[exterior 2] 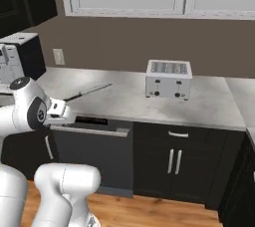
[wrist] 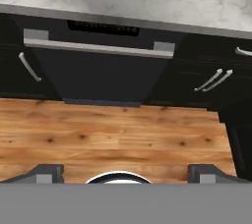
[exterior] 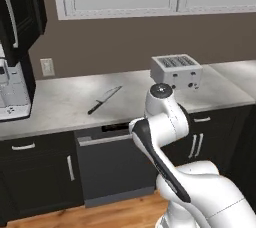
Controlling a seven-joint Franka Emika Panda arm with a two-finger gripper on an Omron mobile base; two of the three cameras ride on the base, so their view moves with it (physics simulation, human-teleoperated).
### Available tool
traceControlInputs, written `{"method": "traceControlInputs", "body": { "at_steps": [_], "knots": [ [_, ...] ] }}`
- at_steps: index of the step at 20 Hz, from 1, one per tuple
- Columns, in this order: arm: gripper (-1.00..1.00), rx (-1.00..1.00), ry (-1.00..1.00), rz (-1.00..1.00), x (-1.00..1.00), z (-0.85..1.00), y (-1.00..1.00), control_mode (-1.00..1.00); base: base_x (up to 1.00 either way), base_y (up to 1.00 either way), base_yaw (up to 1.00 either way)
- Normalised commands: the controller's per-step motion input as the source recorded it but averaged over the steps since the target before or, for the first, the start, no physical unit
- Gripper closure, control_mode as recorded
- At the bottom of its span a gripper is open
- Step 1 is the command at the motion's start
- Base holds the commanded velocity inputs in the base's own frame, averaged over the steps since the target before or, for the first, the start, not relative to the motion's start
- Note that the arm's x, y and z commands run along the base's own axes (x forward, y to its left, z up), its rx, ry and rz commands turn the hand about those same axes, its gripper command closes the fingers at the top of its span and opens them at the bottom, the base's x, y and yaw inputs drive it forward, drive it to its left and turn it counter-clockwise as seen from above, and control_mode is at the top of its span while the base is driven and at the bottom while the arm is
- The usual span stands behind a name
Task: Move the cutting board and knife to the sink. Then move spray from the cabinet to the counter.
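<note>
At nine o'clock in the left base view a coffee machine [exterior: 12, 92] stands on the marble surface [exterior: 60, 102]; the knife [exterior: 104, 100] lies flat near the middle, blade tip toward one o'clock, handle toward seven, with a toaster [exterior: 176, 71] well apart at three o'clock. The claw [wrist: 125, 173], its fingertips [wrist: 47, 173] spread wide and holding nothing, looks down past the dishwasher [wrist: 96, 66] at the wooden floor [wrist: 113, 134]. Likely risk: the thin blade, flush on the surface, slips from a shallow pinch or skids away.
</note>
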Motion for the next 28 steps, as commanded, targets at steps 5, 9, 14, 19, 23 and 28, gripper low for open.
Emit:
{"method": "traceControlInputs", "body": {
  "at_steps": [5,9,14,19,23,28],
  "knots": [
    [-1.0,0.0,0.0,0.0,0.0,0.0,0.0,1.0,0.7,0.57,-0.06],
    [-1.0,0.0,0.0,0.0,0.0,0.0,0.0,1.0,0.56,0.48,-0.09],
    [-1.0,0.0,0.0,0.0,0.0,0.0,0.0,1.0,0.58,0.34,-0.08],
    [-1.0,0.0,0.0,0.0,0.0,0.0,0.0,1.0,0.38,0.15,-0.02],
    [-1.0,0.0,0.0,0.0,0.0,0.0,0.0,1.0,0.29,0.08,0.0],
    [-1.0,0.0,0.0,0.0,0.0,0.0,0.0,1.0,0.28,0.1,0.0]
  ]
}}
